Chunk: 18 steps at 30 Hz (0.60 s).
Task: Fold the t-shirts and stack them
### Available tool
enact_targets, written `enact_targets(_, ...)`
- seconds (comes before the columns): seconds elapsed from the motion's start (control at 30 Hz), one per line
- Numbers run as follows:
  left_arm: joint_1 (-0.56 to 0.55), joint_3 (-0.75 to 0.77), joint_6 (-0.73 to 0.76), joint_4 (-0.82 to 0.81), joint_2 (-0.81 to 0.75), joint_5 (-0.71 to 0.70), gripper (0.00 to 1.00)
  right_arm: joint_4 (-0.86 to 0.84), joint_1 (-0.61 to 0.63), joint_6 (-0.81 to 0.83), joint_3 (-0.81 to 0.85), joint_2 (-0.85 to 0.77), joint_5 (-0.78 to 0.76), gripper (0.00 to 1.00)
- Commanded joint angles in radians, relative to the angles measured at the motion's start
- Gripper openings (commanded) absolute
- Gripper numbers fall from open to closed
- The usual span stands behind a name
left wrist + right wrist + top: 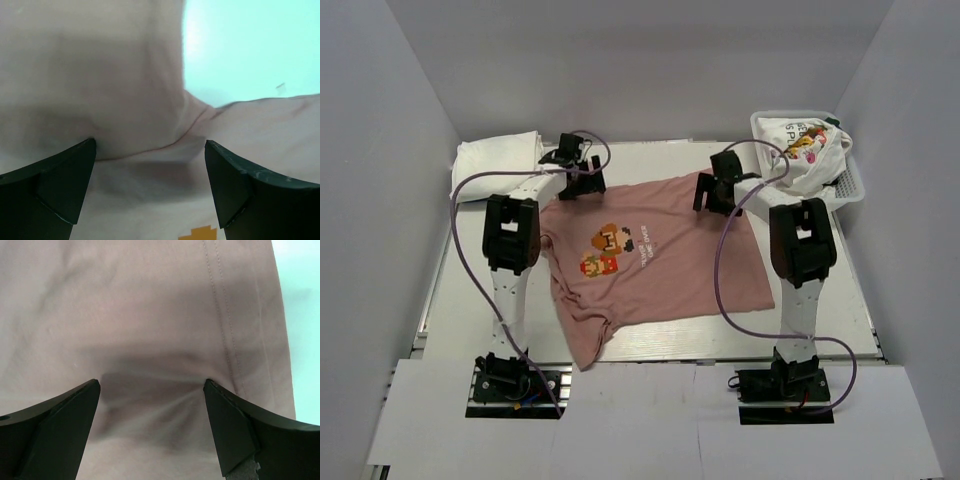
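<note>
Basket [856,186] holds a printed tee [810,150]; we see the pink tee [670,285] on the table [825,320], grey walls [620,70] around, left gripper [150,150] and right gripper [151,390] spread.

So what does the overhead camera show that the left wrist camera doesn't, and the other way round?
Only the overhead view shows the whole layout: the pink t-shirt spread flat, a folded white stack far left, a basket holding a printed white shirt far right, and the right claw. Only the left wrist view shows close detail: a stitched seam and creases between its fingers. Both show the pink t-shirt, the pale table and the left claw, open over the cloth.
</note>
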State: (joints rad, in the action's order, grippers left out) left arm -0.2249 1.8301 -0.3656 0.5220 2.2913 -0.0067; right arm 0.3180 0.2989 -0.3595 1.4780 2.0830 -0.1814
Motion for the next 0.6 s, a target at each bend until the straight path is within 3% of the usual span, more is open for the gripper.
enact_targets(0.0,-0.01,0.131,0.023,0.022,0.097,0.086,1.0,0.079,-0.064,-0.009,0.106,0.103,0.003,0.9)
enact_targets(0.17,-0.028,0.409,0.069,0.047,0.31,0.135,1.0,0.133,-0.092,0.109,0.305,0.214,0.01,0.9)
enact_targets(0.33,-0.028,0.485,0.085,-0.121,0.364,0.266,1.0,0.196,-0.08,0.218,0.505,0.253,0.039,0.9)
enact_targets(0.57,-0.028,0.56,0.076,-0.194,0.257,0.303,1.0,0.116,-0.046,0.257,0.372,0.049,0.05,0.9)
